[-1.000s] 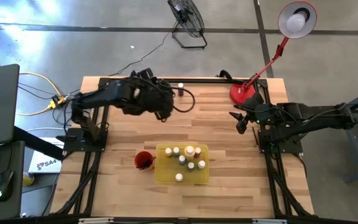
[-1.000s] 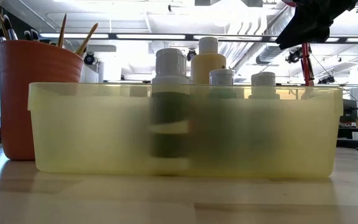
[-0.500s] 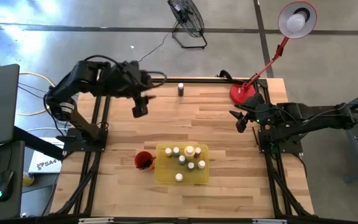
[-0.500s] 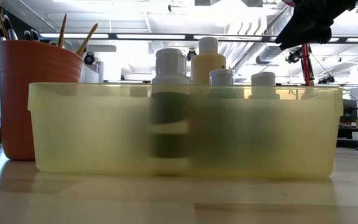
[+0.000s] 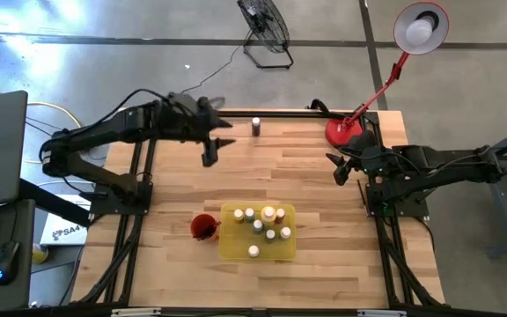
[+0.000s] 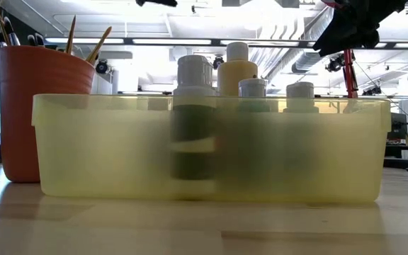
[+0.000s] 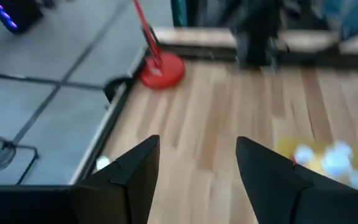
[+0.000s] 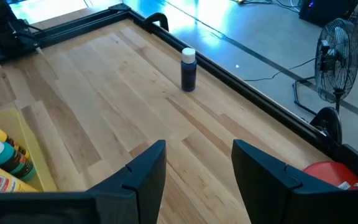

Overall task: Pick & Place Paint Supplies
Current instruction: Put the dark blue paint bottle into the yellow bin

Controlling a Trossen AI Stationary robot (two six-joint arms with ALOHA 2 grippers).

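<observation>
A dark paint bottle with a white cap (image 5: 255, 126) (image 8: 188, 70) stands alone on its base by the table's far edge. Several more bottles (image 5: 262, 227) stand upright in the yellow tray (image 5: 232, 246) near the table's middle front. Beside the tray, brushes stick up out of a red cup (image 5: 202, 226) (image 6: 37, 113). My left gripper (image 5: 209, 159) (image 7: 197, 142) hangs open above the table, left of the lone bottle. My right gripper (image 5: 336, 171) (image 8: 199, 146) waits open at the right edge, facing that bottle.
A red lamp's base (image 5: 344, 132) stands at the far right corner, its head over the floor beyond the table. A dark rail (image 8: 241, 68) runs along the far edge behind the lone bottle. Bare wood (image 5: 280, 172) lies between the grippers.
My left arm has stretched out from a bunched pose by the lone bottle. Its gripper has hardly moved across the table, and its wrist has turned. The bottle stays standing where it was.
</observation>
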